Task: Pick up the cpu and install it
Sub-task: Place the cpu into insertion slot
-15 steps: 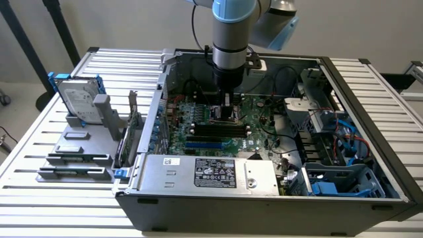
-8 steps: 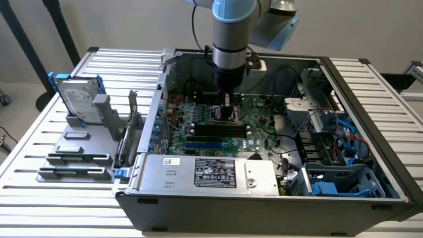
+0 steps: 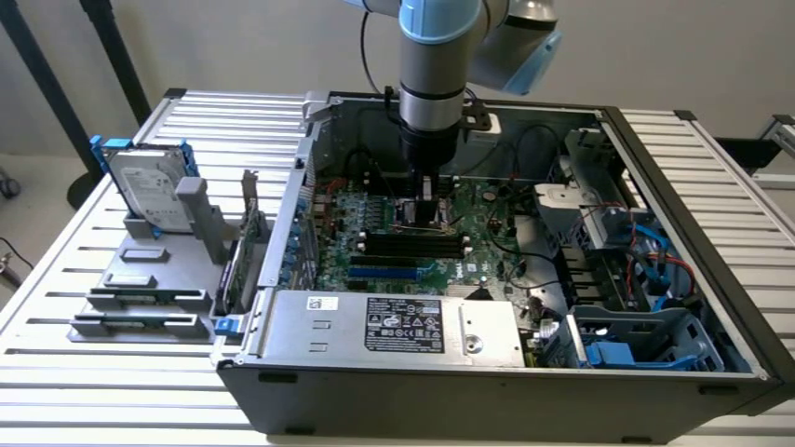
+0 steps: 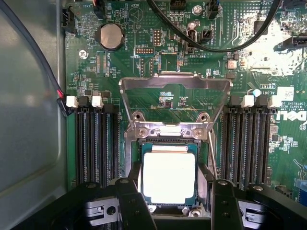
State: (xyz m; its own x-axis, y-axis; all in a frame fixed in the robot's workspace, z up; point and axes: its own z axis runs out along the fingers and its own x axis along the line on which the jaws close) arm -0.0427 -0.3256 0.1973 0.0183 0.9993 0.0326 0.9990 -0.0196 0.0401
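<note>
**CPU lying in the open socket, gripper spread on either side**

Small square cpu with a bright silver lid, lying flat in the socket at the middle of the green motherboard. Lid washed out by glare, so no markings readable. Near edge and lower corners in view just beyond the black gripper body.

Two black fingers set wide, one on each side of the chip. Clear gap on one side; contact on the other hard to judge. Nothing clamped between them.

Beyond the chip, metal load plate swung up off the socket on its hinge. Banks of black memory slots flanking the socket on both sides. Farther off, a round coin battery and looping black cables, cut off at the picture's edge.

From the exterior view, arm reaching straight down into an open computer case, gripper low over the board and covering the socket area. Labelled power supply along the case's near side. Hard drive in a blue frame standing on a grey rack at the exterior view's left, on a slatted table.
</note>
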